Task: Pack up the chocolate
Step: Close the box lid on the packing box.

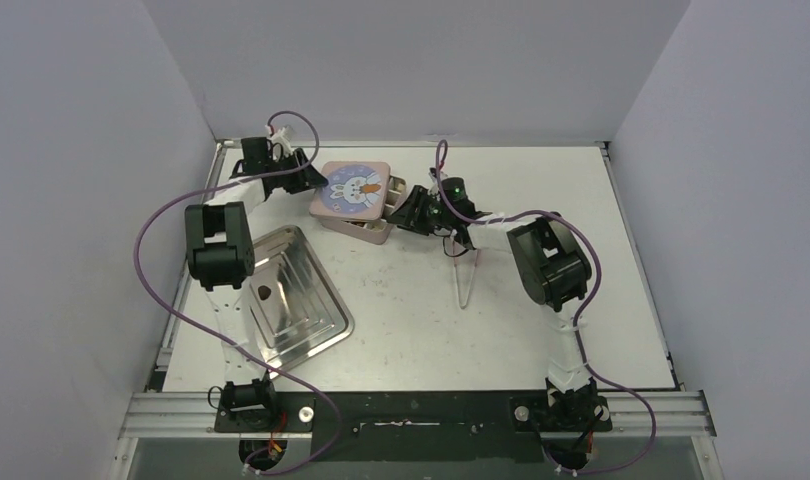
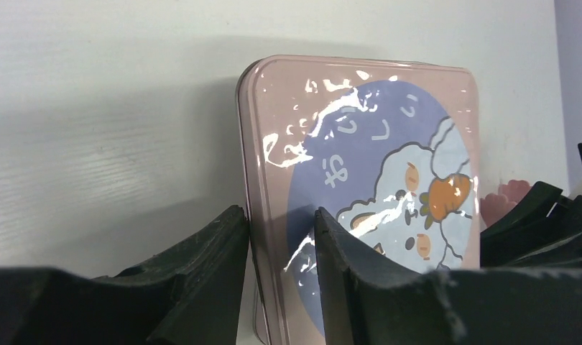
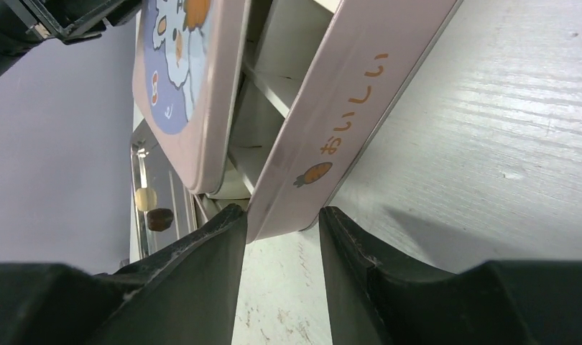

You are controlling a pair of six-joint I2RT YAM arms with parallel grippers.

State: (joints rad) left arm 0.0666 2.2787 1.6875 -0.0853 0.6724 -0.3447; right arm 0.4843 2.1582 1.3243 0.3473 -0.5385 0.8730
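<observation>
Here, brown, cream chocolate (image 3: 159,219) in tray (image 1: 316,315); left fingers (image 2: 202,266) ajar, right fingers (image 3: 202,251) ajar at tin's side

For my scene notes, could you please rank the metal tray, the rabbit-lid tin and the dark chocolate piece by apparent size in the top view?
Largest: metal tray.
Next: rabbit-lid tin, clearly smaller.
Smallest: dark chocolate piece, a speck in the tray.
</observation>
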